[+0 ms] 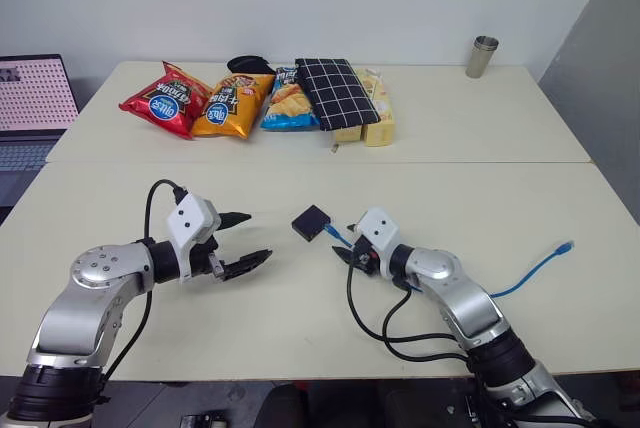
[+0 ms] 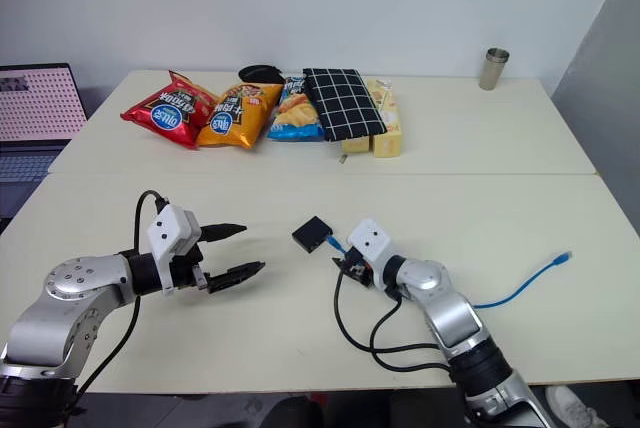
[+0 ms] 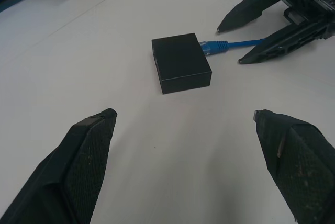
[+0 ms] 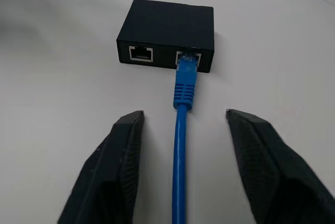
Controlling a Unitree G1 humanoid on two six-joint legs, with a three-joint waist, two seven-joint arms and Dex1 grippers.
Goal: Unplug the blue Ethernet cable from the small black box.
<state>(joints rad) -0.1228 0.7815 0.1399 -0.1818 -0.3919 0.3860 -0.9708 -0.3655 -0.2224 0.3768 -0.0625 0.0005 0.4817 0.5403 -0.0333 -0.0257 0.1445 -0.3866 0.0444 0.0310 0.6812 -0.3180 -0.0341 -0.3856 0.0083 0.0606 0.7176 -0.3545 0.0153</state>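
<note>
Both hands gape: right hand (image 4: 180, 169) straddles blue Ethernet cable (image 4: 180, 145), plugged into small black box (image 4: 167, 28).

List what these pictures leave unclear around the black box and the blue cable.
- small black box: its ports face away in the left wrist view.
- blue Ethernet cable: its middle stretch runs hidden under the right arm in the eye views.
- Plug latch: too small to make out in the right wrist view.

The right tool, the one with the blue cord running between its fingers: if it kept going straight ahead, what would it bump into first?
Most likely the small black box. The right tool straddles the blue Ethernet cable, fingers apart and not touching it, pointing along it at the box's port side; the plug's boot might brush a finger first.
</note>
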